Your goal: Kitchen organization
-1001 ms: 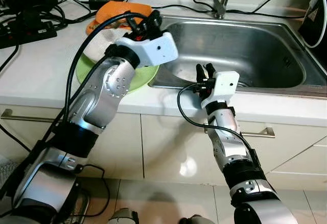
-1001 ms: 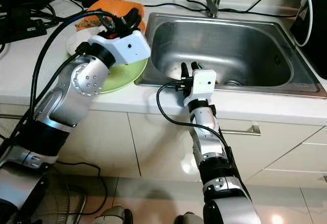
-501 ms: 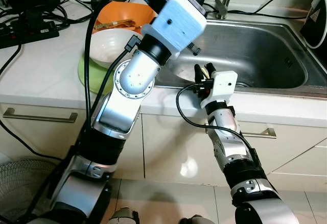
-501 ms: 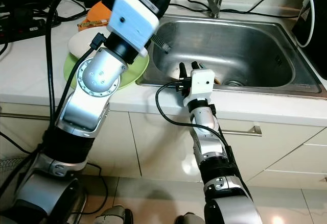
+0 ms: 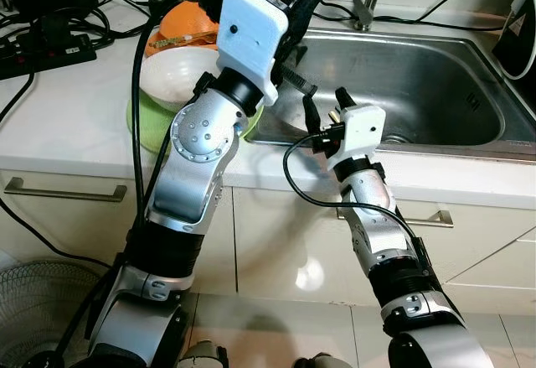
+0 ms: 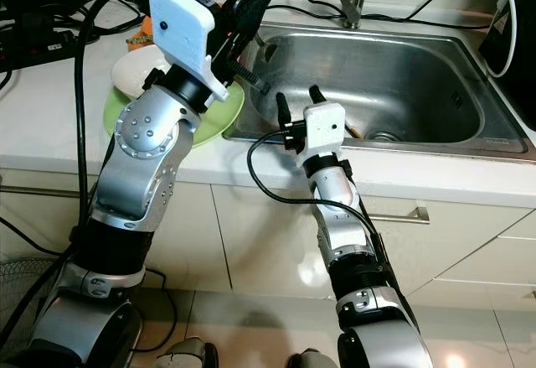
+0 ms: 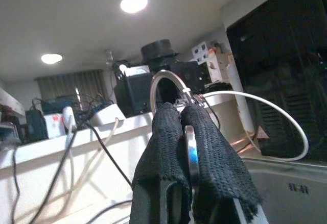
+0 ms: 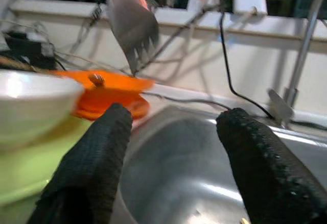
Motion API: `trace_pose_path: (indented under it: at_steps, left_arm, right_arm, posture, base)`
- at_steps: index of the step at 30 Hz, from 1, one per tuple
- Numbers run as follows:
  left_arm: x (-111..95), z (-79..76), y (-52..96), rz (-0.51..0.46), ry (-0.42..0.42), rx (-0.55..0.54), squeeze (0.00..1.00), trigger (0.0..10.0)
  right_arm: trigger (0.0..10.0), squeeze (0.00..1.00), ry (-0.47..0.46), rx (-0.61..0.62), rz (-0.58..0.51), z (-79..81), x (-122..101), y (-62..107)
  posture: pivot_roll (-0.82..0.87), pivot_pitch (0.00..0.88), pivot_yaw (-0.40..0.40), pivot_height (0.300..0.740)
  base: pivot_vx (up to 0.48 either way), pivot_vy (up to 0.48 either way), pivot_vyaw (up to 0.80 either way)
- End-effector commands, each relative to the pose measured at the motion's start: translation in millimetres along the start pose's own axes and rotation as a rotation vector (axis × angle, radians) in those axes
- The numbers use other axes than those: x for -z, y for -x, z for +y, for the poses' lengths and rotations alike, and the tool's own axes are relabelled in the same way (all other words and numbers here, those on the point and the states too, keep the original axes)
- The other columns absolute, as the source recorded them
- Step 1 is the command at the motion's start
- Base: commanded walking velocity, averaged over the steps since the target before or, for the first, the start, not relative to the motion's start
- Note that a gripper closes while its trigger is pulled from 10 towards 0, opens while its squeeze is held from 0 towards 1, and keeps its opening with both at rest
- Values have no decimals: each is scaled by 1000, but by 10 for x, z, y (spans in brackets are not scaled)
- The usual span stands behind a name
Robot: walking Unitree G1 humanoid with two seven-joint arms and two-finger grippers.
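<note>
Shifted since half a second ago: left gripper [image 5: 295,18], clenched on a fork [image 8: 132,24], rises over the sink [image 5: 435,75] rim, tines pointing down toward the right gripper [image 6: 295,104], which waits spread-fingered just below, nearer arm.

A sink [image 5: 469,125] is set in the counter [image 5: 67,125], and left of it a bowl [image 5: 172,79] sits on a plate [image 5: 142,129] (another dish [image 5: 180,24] lies just behind them).
</note>
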State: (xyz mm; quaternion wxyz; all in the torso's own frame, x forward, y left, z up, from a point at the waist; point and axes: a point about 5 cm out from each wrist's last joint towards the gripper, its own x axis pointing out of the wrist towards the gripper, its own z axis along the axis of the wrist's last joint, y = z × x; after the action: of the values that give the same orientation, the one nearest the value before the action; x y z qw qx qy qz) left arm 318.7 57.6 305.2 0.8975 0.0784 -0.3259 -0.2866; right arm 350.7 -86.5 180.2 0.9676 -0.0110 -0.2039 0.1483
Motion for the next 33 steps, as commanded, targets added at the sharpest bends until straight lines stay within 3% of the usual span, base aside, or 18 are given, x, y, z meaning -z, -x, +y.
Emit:
trace_pose_path:
  at_steps: [1, 6, 24, 32, 33]
  left_arm:
    - [-42, -22, 4, -11, 16, 21, 0, 10000]
    - [-19, -45, 10, 7, 46, 48, 0, 10000]
    - [90, -136, 150, 105, 158, 168, 0, 10000]
    - [122, -160, 208, 137, 170, 195, 0, 10000]
    - [119, -158, 211, 137, 170, 195, 0, 10000]
  right_arm:
    - [10000, 0, -8, -28, -36, 38, -116, -69]
    - [10000, 0, -10, -62, -57, 102, -183, -101]
    - [10000, 0, -35, -25, -34, 107, -191, -114]
    - [10000, 0, -52, -36, -32, 153, -179, -117]
    - [5569, 0, -53, -38, -31, 156, -178, -118]
  posture:
    - [61, 70, -19, 718]
    - [62, 70, -20, 718]
    - [68, 72, -14, 718]
    - [75, 71, -14, 718]
    - [75, 71, -14, 718]
  base:
    - [0, 0, 0]
    - [0, 0, 0]
    - [0, 0, 0]
    - [0, 0, 0]
    - [0, 0, 0]
